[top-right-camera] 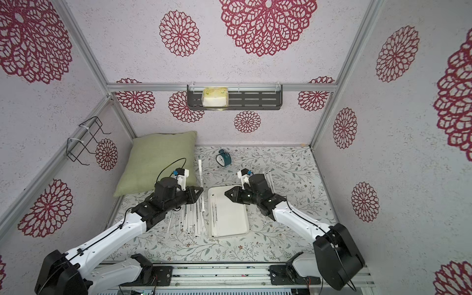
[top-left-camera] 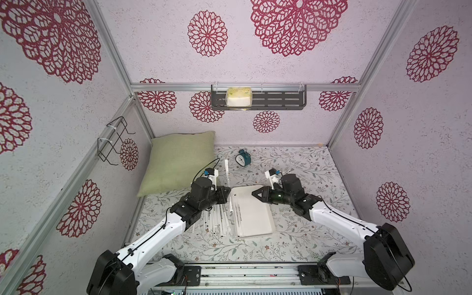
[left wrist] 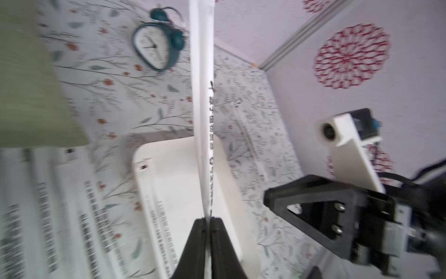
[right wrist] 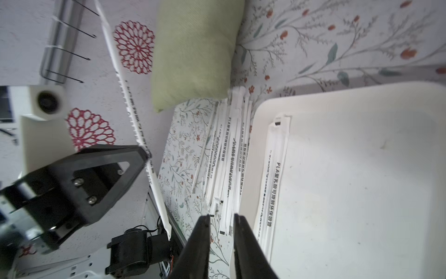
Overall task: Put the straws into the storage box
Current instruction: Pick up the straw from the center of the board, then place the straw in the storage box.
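My left gripper (left wrist: 207, 219) is shut on one straw (left wrist: 202, 108), which sticks out long and straight from the jaws. In both top views this gripper (top-left-camera: 228, 193) (top-right-camera: 201, 190) hovers at the left far corner of the storage box (top-left-camera: 269, 228) (top-right-camera: 244, 229). The held straw (top-left-camera: 228, 176) points towards the back wall. A few straws (top-left-camera: 238, 215) (right wrist: 272, 181) lie along the box's left side. Several more straws (top-left-camera: 217, 221) (right wrist: 229, 149) lie piled on the cloth to its left. My right gripper (top-left-camera: 253, 193) (right wrist: 220, 217) hangs over the box's far end, open and holding nothing.
A green pillow (top-left-camera: 178, 163) lies at the back left, close behind the left arm. A teal alarm clock (top-left-camera: 243, 158) stands behind the box. A dark slotted shelf (top-left-camera: 278, 99) with a sponge hangs on the back wall. A wire rack (top-left-camera: 112, 140) is on the left wall.
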`<state>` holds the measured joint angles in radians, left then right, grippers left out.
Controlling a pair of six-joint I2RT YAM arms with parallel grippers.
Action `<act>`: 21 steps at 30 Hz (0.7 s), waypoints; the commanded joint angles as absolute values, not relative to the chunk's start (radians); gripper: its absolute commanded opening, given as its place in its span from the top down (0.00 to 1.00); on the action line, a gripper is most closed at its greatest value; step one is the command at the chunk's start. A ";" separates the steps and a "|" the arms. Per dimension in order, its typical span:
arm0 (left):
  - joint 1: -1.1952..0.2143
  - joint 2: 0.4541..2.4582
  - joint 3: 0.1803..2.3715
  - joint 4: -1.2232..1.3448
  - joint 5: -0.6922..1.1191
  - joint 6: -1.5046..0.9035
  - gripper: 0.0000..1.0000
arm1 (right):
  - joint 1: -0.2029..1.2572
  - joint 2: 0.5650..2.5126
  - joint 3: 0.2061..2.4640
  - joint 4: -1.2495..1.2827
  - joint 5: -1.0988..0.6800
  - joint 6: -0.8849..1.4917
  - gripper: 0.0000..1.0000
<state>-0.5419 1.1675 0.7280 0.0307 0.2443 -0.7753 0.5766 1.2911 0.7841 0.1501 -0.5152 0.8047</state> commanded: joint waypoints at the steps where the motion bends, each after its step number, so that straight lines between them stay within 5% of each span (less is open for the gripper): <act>1: -0.533 1.248 0.707 0.536 0.548 -0.936 0.89 | 0.546 1.229 0.795 0.268 -0.707 0.833 0.70; 9: -0.554 1.401 0.680 0.855 0.634 -1.096 0.90 | 0.525 1.238 0.891 0.212 -0.734 0.772 0.56; 21: -0.582 1.436 0.679 0.832 0.652 -1.084 0.90 | 0.506 1.330 1.069 -0.003 -0.646 0.601 0.59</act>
<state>-0.5762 1.4342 0.6815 0.8047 0.6411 -1.0901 0.5102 1.3186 1.0233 0.0662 -0.6800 0.6754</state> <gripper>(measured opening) 0.105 0.416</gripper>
